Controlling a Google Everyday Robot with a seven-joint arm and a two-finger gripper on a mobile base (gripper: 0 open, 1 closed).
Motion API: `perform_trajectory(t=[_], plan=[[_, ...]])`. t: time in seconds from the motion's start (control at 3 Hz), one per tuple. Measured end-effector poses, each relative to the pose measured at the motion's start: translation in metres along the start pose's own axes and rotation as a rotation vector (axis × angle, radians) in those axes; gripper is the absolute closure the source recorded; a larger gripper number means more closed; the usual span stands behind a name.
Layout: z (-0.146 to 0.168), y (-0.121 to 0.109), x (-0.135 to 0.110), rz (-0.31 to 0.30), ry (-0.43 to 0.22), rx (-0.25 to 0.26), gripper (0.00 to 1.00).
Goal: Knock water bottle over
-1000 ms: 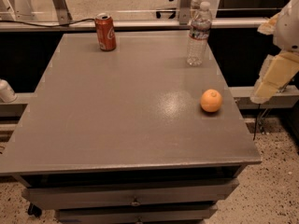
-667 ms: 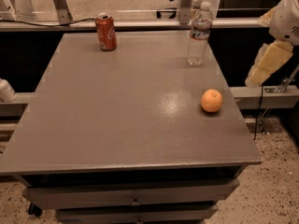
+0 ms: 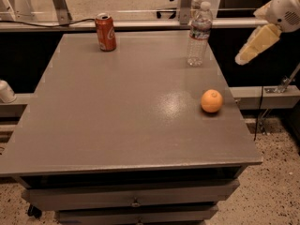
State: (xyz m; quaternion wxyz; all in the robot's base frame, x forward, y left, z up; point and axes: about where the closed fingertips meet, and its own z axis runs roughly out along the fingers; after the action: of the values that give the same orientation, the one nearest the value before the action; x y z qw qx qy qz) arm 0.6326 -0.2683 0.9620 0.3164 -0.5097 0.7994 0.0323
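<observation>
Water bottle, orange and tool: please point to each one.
water bottle (image 3: 199,34), camera view, on its label band.
orange (image 3: 212,101), camera view, middle of the fruit.
tool (image 3: 242,58), camera view, its tip, right of the bottle.

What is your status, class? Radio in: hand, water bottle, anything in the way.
Hand airborne off the table right edge, touching nothing. Water bottle upright, far right of table. Nothing between them; orange nearer, out of line.

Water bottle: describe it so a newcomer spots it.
On the grey table, look at the far right corner, just left of the pale yellow pincer beyond the edge. The clear ribbed plastic bottle with white cap stands there, taller than the red soda can and orange fruit.
</observation>
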Motion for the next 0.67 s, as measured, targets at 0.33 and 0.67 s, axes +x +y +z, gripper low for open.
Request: perform_trajectory(t=[0.33,0.67], plan=[[0.023,-0.011,-0.016,0.064,-0.126,-0.052,0.00],[0.048,-0.016,-0.035,0.113,-0.247,-0.118,0.00]])
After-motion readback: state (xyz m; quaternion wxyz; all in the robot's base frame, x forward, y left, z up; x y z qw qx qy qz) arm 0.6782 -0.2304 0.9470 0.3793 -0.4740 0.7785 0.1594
